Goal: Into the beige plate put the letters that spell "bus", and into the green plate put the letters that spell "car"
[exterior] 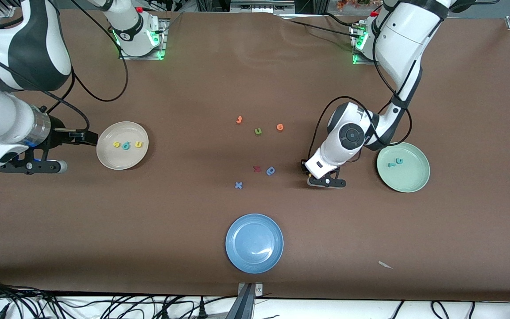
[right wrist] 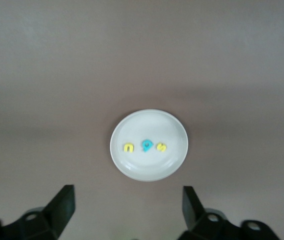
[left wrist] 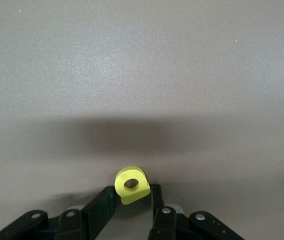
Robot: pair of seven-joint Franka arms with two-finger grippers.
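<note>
My left gripper (left wrist: 130,196) is low over the table, between the loose letters in the middle and the green plate (exterior: 416,184), and is shut on the yellow a (left wrist: 131,185), which sits tilted between its fingertips. In the front view the left gripper (exterior: 305,169) hides that letter. The green plate holds the teal c (exterior: 399,160) and teal r (exterior: 391,165). The beige plate (exterior: 110,161) holds the yellow s (exterior: 116,144), teal b (exterior: 125,145) and yellow u (exterior: 138,144). My right gripper (right wrist: 128,210) waits open beside the beige plate (right wrist: 132,167), nothing between its fingers.
Loose letters lie mid-table: two orange ones (exterior: 239,119) (exterior: 280,127), an olive u (exterior: 258,131), a red one (exterior: 256,169), a blue b-like letter (exterior: 270,170) and a blue x (exterior: 238,185). A blue plate (exterior: 254,261) sits nearer the front camera.
</note>
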